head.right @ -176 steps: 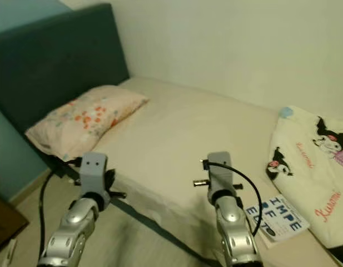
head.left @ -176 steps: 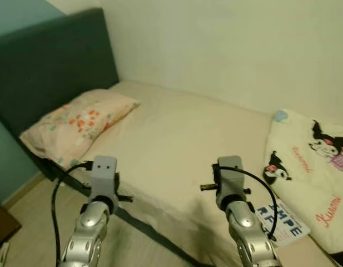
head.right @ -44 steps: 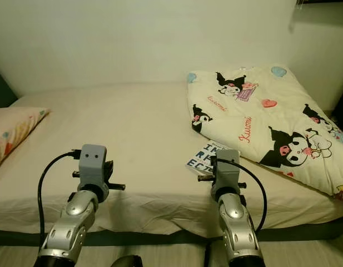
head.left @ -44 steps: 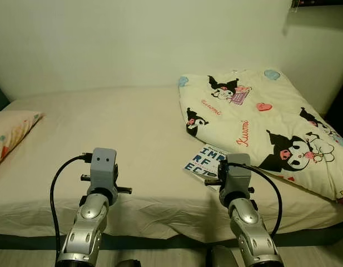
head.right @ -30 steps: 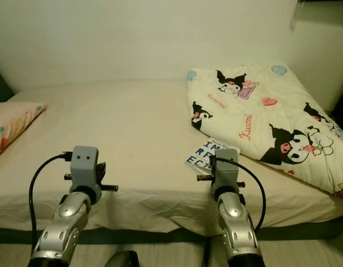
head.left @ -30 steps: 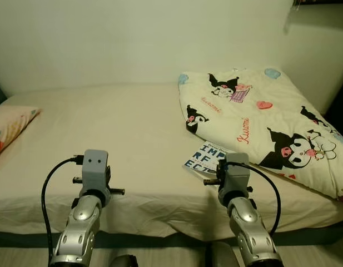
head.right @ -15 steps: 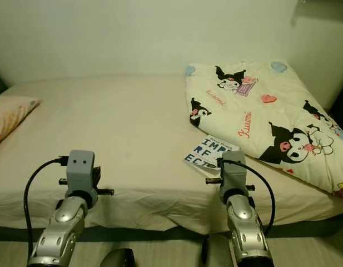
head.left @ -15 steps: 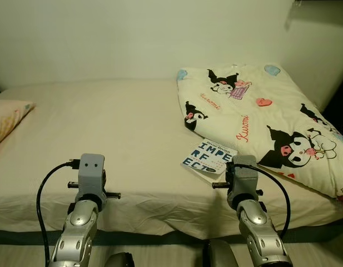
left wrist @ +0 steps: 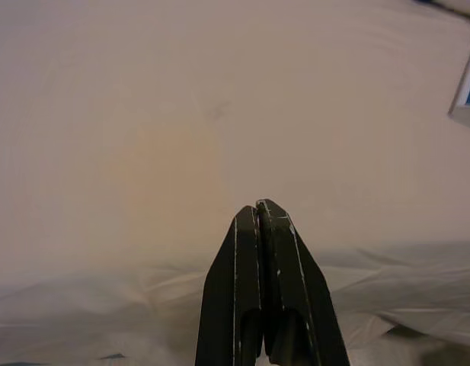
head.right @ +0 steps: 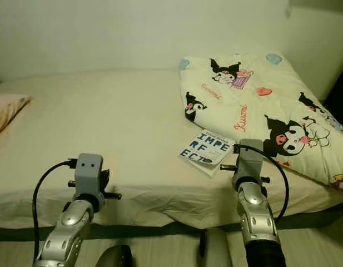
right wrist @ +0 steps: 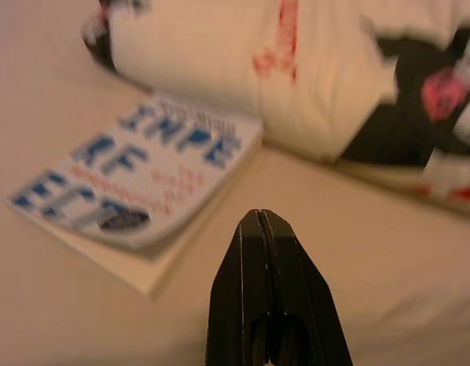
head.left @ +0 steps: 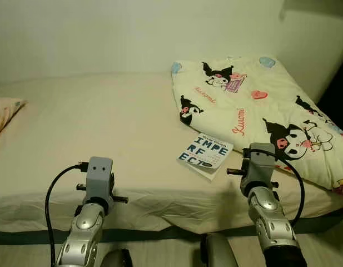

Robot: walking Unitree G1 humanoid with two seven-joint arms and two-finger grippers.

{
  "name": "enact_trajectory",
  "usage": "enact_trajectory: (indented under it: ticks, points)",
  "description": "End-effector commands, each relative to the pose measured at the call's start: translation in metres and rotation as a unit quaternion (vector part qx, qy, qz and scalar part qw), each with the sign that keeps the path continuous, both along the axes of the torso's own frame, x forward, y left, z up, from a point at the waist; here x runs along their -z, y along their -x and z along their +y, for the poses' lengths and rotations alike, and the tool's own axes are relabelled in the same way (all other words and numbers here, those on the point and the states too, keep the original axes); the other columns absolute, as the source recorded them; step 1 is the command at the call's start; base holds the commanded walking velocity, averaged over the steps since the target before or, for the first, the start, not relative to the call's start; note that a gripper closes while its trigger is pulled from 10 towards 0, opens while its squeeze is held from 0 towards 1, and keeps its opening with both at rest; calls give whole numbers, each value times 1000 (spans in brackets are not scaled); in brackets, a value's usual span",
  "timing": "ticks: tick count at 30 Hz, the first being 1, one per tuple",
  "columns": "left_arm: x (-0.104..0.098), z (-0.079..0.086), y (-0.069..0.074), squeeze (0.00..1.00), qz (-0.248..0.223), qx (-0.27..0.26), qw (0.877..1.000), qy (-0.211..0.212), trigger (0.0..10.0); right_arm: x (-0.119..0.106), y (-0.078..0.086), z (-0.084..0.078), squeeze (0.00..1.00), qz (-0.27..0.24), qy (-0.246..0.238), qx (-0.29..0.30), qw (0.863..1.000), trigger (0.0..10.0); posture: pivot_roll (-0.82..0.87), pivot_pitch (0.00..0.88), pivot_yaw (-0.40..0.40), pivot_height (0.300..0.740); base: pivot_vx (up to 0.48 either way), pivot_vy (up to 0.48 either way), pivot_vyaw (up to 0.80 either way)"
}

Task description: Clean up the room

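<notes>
The robot stands at the long side of a wide bed with a plain cream sheet (head.left: 104,122), and the tidying looks to be at its very beginning. A white paperback book with large blue letters on its cover (head.left: 205,156) lies flat on the sheet near the front edge of the bed, touching the border of the cream quilt printed with black-and-pink cartoon figures (head.left: 254,111). The quilt is heaped over the right part of the bed and not spread out. At the far left edge a corner of a pale floral pillow (head.left: 4,111) is seen.

The right gripper (right wrist: 259,221) hovers low over the front edge of the bed, just beside the book and pointing toward the gap between book and quilt; its black fingers are pressed together and carry nothing. The left gripper (left wrist: 257,210) is raised over the bare sheet near the front edge, well apart from the book — its fingers are also clenched and empty.

Nothing is picked up yet. To my judgement the book must be taken away first, and after that the quilt must be straightened.
</notes>
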State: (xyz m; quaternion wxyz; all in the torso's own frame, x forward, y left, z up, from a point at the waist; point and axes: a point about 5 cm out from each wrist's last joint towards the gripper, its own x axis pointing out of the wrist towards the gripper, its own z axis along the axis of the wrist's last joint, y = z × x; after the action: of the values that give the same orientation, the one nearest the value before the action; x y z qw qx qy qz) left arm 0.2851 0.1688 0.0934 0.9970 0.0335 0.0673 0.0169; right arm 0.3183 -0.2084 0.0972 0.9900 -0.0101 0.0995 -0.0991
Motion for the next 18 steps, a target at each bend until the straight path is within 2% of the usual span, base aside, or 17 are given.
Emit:
enact_trajectory:
  ticks: [1, 6, 10, 15, 18]
  points:
    - [5, 6, 4, 0, 8, -3, 1000, -5, 10000, 10, 4, 1, 0, 21, -17, 7, 1000, 10000, -128, 200, 45, 545, 0, 0, 0]
    - [5, 7, 6, 0, 12, -8, 1000, -1, 10000, 12, 7, 1, 0, 21, -33, 8, 999, 10000, -118, 199, 49, 545, 0, 0, 0]
    - [2, 7, 4, 0, 6, -9, 1000, -5, 10000, 5, -9, -2, 0, 4, -67, 23, 997, 10000, -117, 196, 48, 545, 0, 0, 0]
    - [0, 7, 4, 0, 2, -7, 1000, -6, 10000, 2, -17, -4, 0, 2, -83, 28, 996, 10000, -101, 205, 52, 540, 0, 0, 0]
    - [-5, 10, 4, 0, -7, -7, 1000, -15, 10000, -3, -27, -4, 0, 0, -87, 25, 996, 10000, -78, 223, 46, 520, 0, 0, 0]
